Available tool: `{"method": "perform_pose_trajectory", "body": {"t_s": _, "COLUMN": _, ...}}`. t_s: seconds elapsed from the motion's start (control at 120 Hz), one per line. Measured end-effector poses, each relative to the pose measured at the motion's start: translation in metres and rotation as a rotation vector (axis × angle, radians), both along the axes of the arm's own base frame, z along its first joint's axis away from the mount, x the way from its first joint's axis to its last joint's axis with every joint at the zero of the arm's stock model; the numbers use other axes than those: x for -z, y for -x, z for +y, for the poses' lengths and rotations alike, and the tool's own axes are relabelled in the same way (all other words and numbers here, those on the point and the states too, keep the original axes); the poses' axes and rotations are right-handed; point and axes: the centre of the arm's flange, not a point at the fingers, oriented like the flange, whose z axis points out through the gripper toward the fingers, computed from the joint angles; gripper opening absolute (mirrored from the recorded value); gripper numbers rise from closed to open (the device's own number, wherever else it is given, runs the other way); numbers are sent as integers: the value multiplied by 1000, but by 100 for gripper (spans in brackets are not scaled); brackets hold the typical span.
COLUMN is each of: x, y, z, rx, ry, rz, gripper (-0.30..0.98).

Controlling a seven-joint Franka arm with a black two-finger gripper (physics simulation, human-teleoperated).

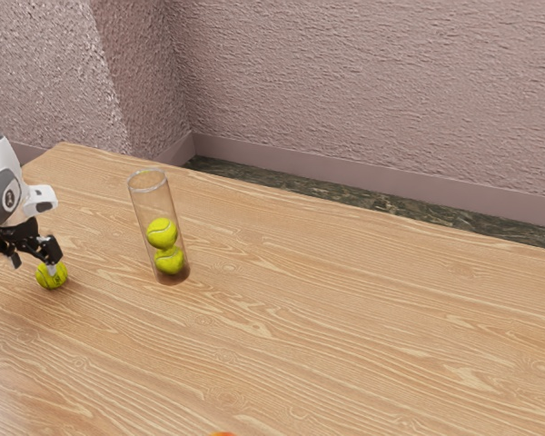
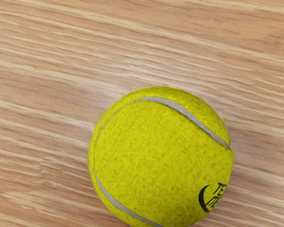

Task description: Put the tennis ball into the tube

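My gripper [image 1: 34, 264] is low at the exterior view's left edge, its two fingers spread wide. The loose tennis ball [image 1: 52, 276] rests on the table right by the fingertips, with one finger overlapping its upper part in that view. From the wrist, the yellow ball [image 2: 161, 158] looks large and close under the hand, its grey seam and dark lettering visible. A clear tube [image 1: 141, 202] stands upright beyond the gripper, toward the exterior view's right. It holds two tennis balls, an upper one [image 1: 162, 233] and a lower one [image 1: 169, 262].
The wooden table [image 1: 345, 318] extends far to the exterior view's right. A small orange thing [image 1: 222, 434] peeks in at that view's bottom edge. Behind the table are textured walls [image 1: 372, 100].
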Motion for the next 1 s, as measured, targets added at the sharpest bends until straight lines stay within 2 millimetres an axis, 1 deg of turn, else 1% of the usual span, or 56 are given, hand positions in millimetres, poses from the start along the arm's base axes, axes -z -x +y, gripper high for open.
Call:
{"method": "perform_pose_trajectory", "body": {"t_s": 0.158, "x": 9, "y": -17, "z": 7, "rx": 58, "ry": -16, "rz": -19, "gripper": 69}}
{"method": "perform_pose_trajectory", "body": {"t_s": 0.283, "x": 14, "y": -24, "z": 9, "rx": 93, "ry": -21, "rz": -27, "gripper": 69}}
{"method": "perform_pose_trajectory", "body": {"t_s": 0.55, "x": 29, "y": -26, "z": 7, "rx": 144, "ry": -13, "rz": -19, "gripper": 69}}
{"method": "perform_pose_trajectory", "body": {"t_s": 0.692, "x": 39, "y": -28, "z": 3, "rx": 163, "ry": 0, "rz": -13, "gripper": 69}}
{"method": "perform_pose_trajectory", "body": {"t_s": 0.792, "x": 41, "y": -28, "z": 2, "rx": 173, "ry": 4, "rz": -11, "gripper": 69}}
{"method": "perform_pose_trajectory", "body": {"t_s": 1.0, "x": 43, "y": -27, "z": 2, "rx": 188, "ry": 9, "rz": -7, "gripper": 59}}
